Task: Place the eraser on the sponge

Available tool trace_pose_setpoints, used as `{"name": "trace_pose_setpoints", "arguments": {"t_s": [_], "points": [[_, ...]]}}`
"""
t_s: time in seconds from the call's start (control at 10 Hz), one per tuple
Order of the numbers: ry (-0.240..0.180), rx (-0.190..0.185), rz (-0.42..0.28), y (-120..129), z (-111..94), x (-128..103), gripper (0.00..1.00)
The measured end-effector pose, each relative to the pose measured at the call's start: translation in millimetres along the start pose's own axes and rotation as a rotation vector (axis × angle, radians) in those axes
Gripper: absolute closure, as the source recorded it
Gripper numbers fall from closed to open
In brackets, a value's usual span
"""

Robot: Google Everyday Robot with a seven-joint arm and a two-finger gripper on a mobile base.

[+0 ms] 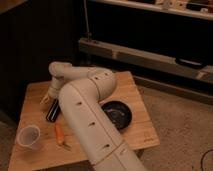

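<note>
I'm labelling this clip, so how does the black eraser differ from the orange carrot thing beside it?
The eraser is black and thick; the carrot-shaped item is orange and slimmer. The eraser's far end sits by the gripper; the carrot-shaped item lies apart from it, nearer the front edge. Both are oblong, on the wooden table.
</note>
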Motion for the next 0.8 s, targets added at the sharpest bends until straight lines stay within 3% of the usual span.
{"name": "trace_pose_setpoints", "arguments": {"t_s": [0.2, 0.3, 0.8], "points": [[-0.003, -0.005, 0.003, -1.7, -0.4, 0.9, 0.21], [-0.003, -0.005, 0.002, -1.0, 0.1, 1.1, 0.27], [0.001, -0.003, 0.004, -1.6, 1.6, 1.0, 0.76]]}}
